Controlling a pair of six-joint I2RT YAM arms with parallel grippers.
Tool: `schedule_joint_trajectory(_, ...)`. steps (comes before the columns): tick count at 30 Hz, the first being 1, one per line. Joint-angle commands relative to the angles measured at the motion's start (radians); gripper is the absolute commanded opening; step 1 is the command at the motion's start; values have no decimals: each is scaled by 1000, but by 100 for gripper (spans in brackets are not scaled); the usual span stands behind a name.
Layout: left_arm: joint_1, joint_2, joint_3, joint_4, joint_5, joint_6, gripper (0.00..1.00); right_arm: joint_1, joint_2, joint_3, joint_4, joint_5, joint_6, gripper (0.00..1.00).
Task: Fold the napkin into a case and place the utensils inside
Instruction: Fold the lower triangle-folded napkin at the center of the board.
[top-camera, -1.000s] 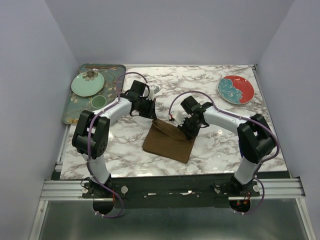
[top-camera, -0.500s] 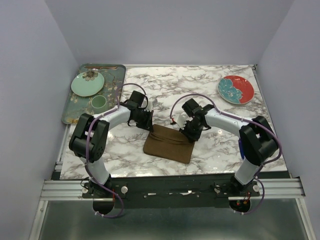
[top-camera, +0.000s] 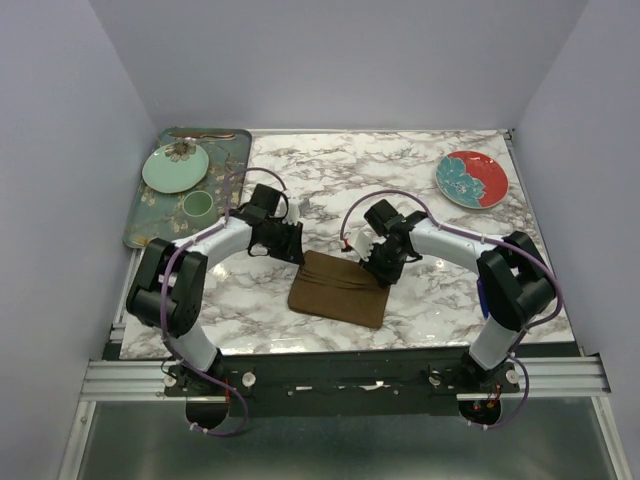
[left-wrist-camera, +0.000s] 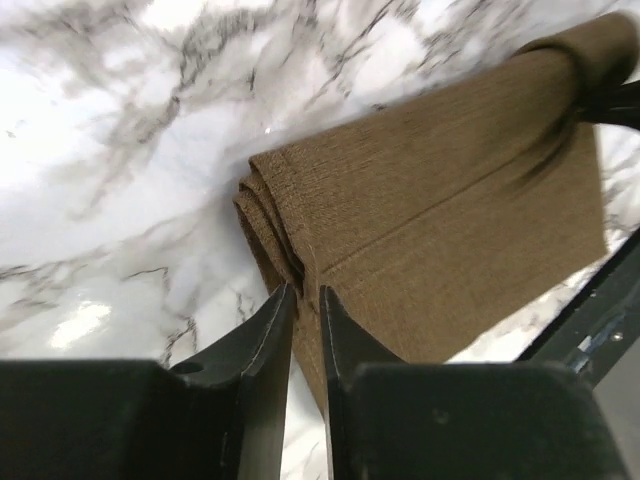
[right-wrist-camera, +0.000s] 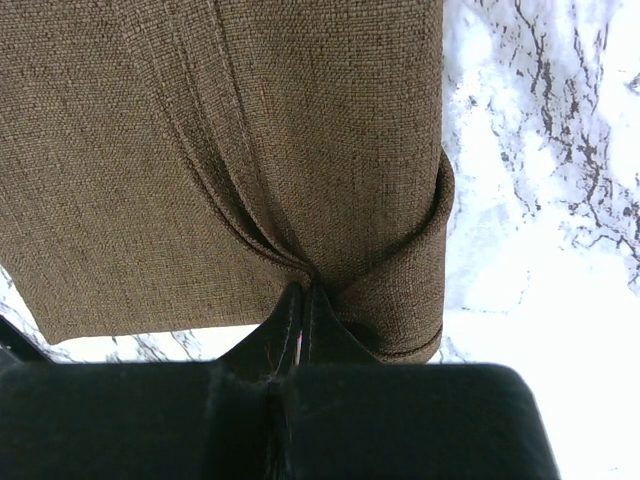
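Seen from above, the left gripper (top-camera: 298, 250) has sunk, leaving the folded brown woven-cloth napkin (top-camera: 338, 288) flat on the white marble table (top-camera: 380, 180), toward 6 o'clock. Left wrist: jaws slightly parted at the napkin's layered edge. Right wrist: the right gripper (right-wrist-camera: 303, 290) pinches a pleat at 6 o'clock.

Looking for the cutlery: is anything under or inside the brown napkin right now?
Only stacked cloth layers show at the napkin's open corner, and nothing pokes out. Whatever lies deeper in the folds or beneath, against the table, is covered.
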Motion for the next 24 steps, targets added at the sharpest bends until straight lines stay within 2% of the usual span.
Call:
schedule_joint_trajectory(1,45,-155,39,30,120,41,27,2,38,-32,53,91,-58,1)
schedule_joint_trajectory(8,-12,-91,89,61,143,-49,27,2,49,-22,66,100,-81,1)
schedule_joint_trajectory(15,-61,51,67,115,122,-112,22,1,46,-32,81,114,-89,1)
schedule_joint_trajectory(19,-62,107,49,78,108,-104,17,3,37,-27,86,114,-75,1)
schedule_joint_trajectory(22,-62,128,30,52,88,-91,14,2,20,0,58,108,-46,7)
schedule_joint_trajectory(24,-62,142,24,37,77,-89,13,3,3,25,15,86,-24,18)
